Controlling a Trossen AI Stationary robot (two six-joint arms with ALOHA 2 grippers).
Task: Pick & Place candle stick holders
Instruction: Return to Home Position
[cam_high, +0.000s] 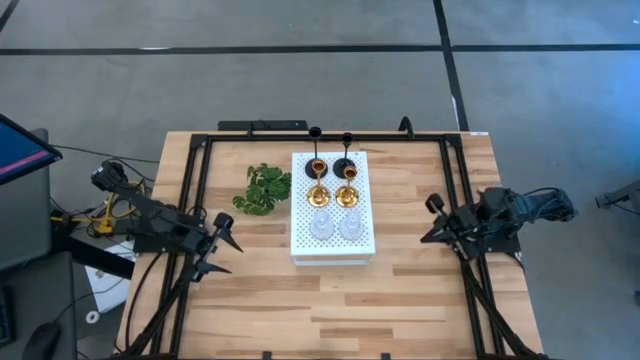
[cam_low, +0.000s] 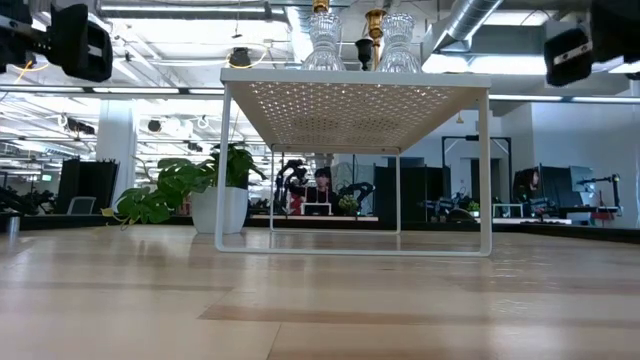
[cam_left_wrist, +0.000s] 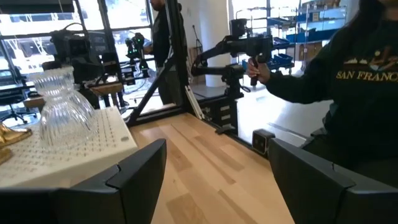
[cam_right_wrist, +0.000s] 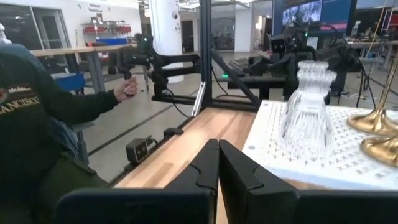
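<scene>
Light wooden plank table (cam_high: 420, 290): both dark grippers are held well above it, one each side, well apart from the centre.

White perforated metal shelf (cam_high: 331, 250): stands mid-table on thin legs.

Left gripper (cam_left_wrist: 217, 144): beside the shelf's left flank, fingers spread wide, nothing between them. Right gripper (cam_right_wrist: 218, 147): off the shelf's right flank, fingers pressed together, holding nothing.

Green leafy sprig (cam_high: 266, 189): on the table, just left of the shelf.

All six holders stand upright on the shelf in three pairs. Black thin-stemmed candle holders (cam_high: 316, 165) are at the far end, shiny gold candle holders (cam_high: 318, 192) in the middle, and clear ribbed glass candle holders (cam_high: 321, 226) at the near end.

Risk (judgement): placement looks complete, only retreat remains. A wide swing by either arm could clip a shelf leg. The jolt would likely topple the tall black stems first, or walk the glass pair toward the near edge.

View notes: the wrist and high views settle finger state, and only the wrist views show a person in a dark sweatshirt (cam_left_wrist: 367, 93) gripping a handle beyond the table. The low view alone shows the open space under the shelf. The high view alone shows all three pairs.
</scene>
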